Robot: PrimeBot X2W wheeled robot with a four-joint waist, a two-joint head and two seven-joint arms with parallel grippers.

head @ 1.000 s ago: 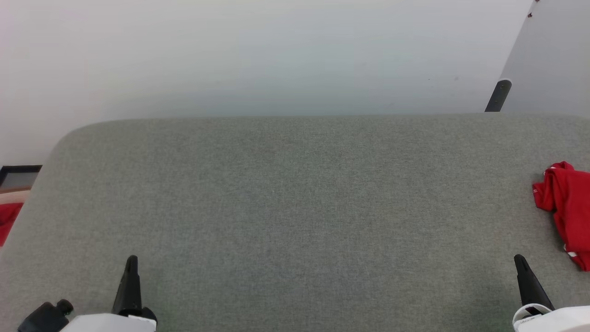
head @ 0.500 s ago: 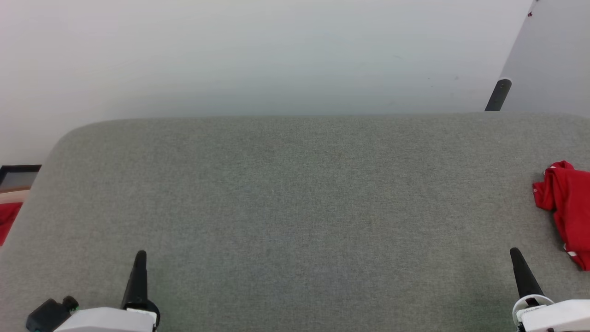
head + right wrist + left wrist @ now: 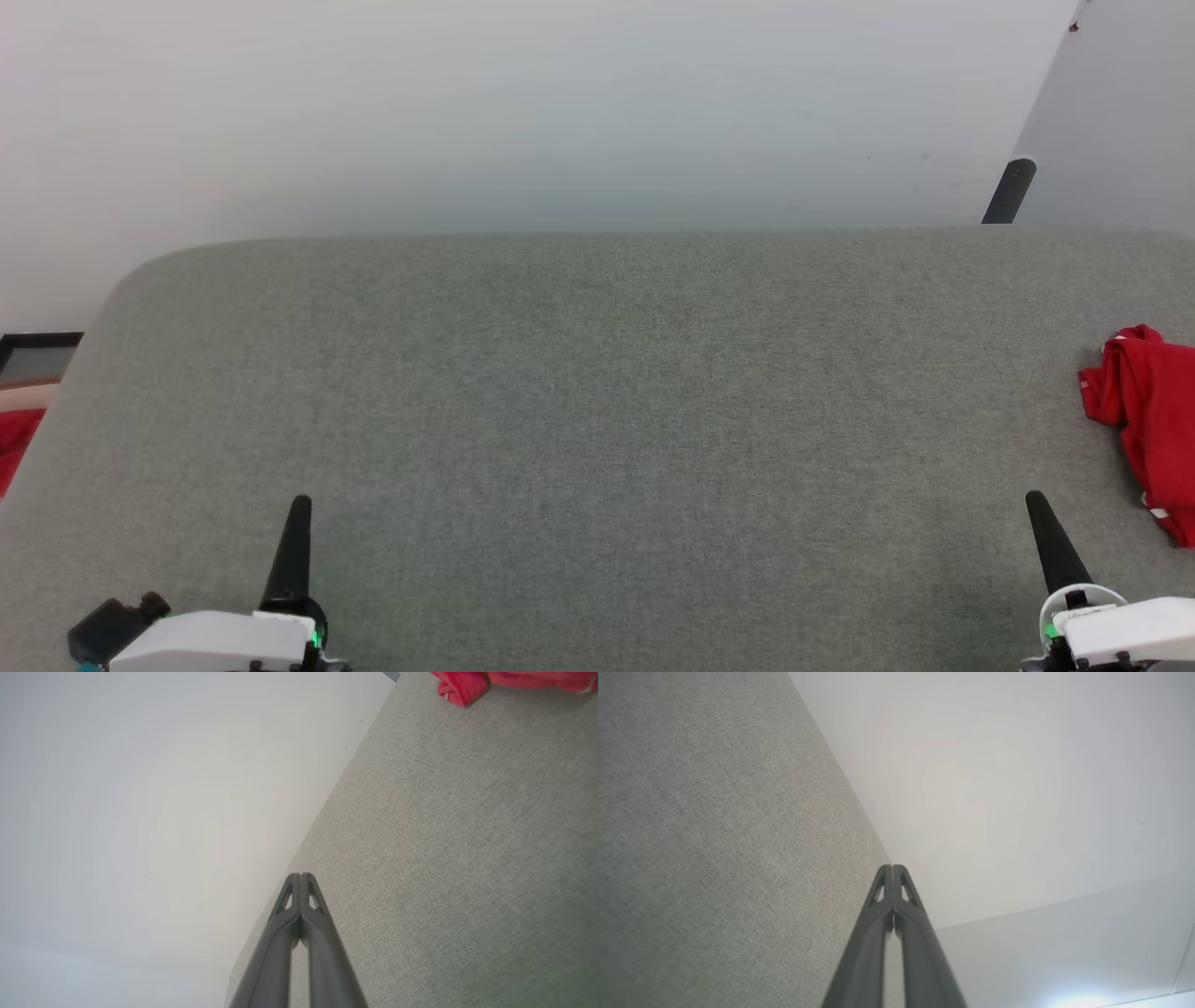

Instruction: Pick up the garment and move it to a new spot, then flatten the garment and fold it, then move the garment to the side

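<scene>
Bench: a bench (image 3: 607,401) covered in grey woven cloth, with a rounded far-left corner.
Garment: the red garment (image 3: 1150,420) lies crumpled on the bench at its right edge. The head view's border cuts it off, and a bit of white trim shows at its near end.
Left end effector: the left end effector (image 3: 299,509) is at the bench's near-left part. Its two dark fingers are pressed together with nothing between them, and its tip points toward the bench's far edge.
Right end effector: the right end effector (image 3: 1034,501) is at the bench's near-right part. Its fingers are together and empty, and it is near the garment but apart from it.
Red cloth: a partly seen scrap (image 3: 14,448) lies beyond the bench's left edge.
Wall: a pale wall (image 3: 513,112) stands behind the bench's far edge.
Post: a dark post (image 3: 1009,191) rises behind the bench's far-right edge.
</scene>
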